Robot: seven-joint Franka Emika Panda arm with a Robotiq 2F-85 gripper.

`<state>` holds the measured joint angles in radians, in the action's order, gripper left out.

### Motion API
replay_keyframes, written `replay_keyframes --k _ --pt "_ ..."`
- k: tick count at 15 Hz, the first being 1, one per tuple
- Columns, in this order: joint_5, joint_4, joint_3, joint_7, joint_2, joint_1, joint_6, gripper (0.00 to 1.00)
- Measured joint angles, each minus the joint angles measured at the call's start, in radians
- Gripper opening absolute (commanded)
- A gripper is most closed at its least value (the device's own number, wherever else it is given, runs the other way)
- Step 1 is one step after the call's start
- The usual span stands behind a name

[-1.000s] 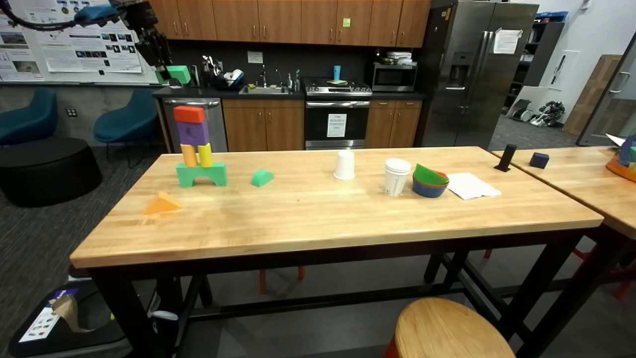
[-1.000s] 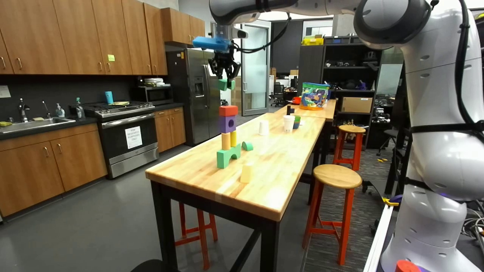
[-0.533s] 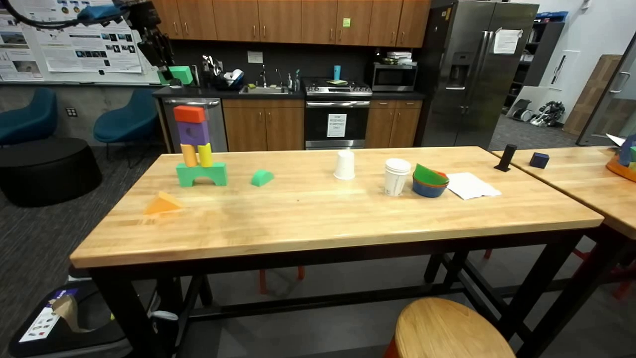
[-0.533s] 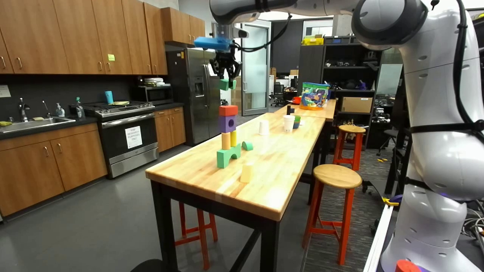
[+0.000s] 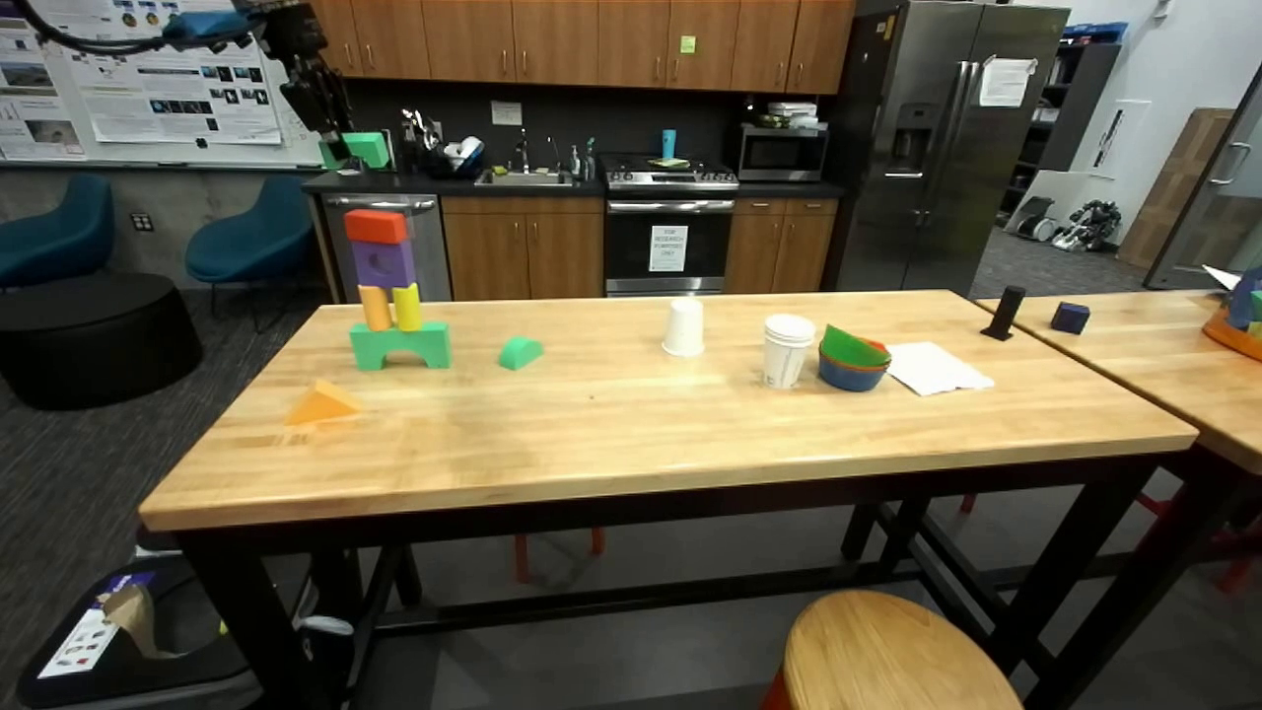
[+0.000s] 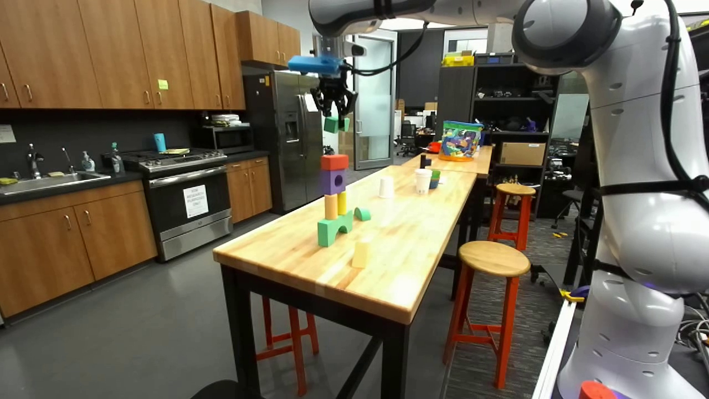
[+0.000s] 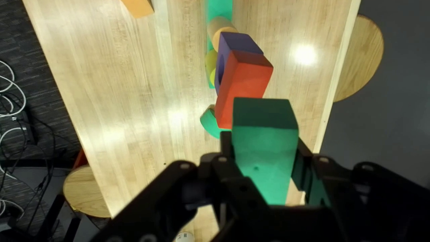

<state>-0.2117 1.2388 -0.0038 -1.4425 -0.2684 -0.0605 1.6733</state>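
Green in colour, the held block hung clamped in the pincer, above the red block with a gap between. Four layers stood: arch on the bench, orange pillar and yellow pillar on it, purple block, then red block on top. The tower seemed well along; the held block was not yet on it. Half-round and wedge lay loose on the bench, apart from it.

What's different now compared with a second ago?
The gripper, closed on a green block, has drifted slightly rightward in both exterior views; nothing was newly grabbed or let go. The block tower, orange triangle and green half-round stayed put.
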Motion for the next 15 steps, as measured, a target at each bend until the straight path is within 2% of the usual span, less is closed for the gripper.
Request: replay_keyframes --k 7,8,15 --pt "0.000 -0.059 0.001 0.025 -0.042 -0.001 -0.058 0.16" --pt "0.000 -0.062 0.002 0.025 -0.044 -0.002 -0.058 0.41" --pt "0.000 -0.071 0.008 0.029 -0.045 -0.003 -0.051 0.41"
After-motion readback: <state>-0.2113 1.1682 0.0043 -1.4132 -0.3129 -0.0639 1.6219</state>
